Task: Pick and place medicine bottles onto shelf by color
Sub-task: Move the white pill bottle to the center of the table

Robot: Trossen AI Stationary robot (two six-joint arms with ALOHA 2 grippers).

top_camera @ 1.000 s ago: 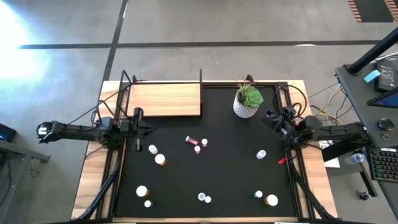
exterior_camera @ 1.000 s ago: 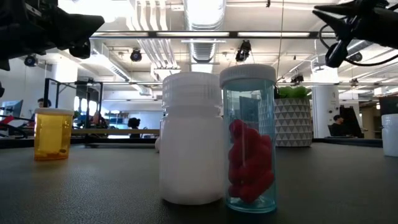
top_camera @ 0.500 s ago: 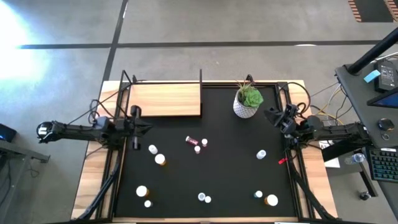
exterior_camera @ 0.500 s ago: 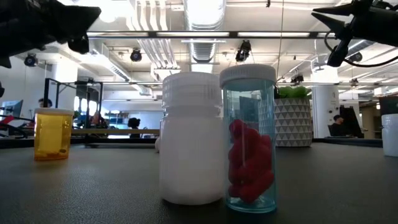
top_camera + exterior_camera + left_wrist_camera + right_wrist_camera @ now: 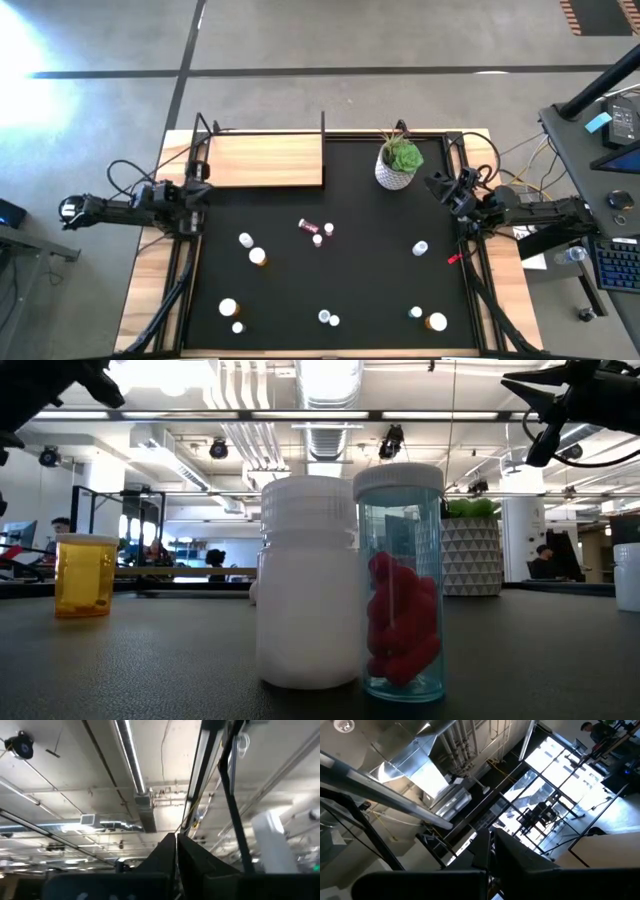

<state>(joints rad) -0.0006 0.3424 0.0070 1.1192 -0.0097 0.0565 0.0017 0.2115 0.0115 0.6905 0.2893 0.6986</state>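
The high camera looks straight down on the whole counter (image 5: 160,290) and both arms from well above. The low camera sits at mat level, facing across into the room, very close to a white bottle (image 5: 307,582) and a blue bottle (image 5: 402,582); both views share these. Each wrist camera points up past its closed pincer at the ceiling.

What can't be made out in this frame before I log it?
- Colours of most medicine bottles: too small in the high view.
- Table and bottles in both wrist views: the cameras tilt up at the ceiling.
- Shelf in the low view: right end hidden behind the white bottle.
- Left gripper in the low view: cut off by the upper left corner.
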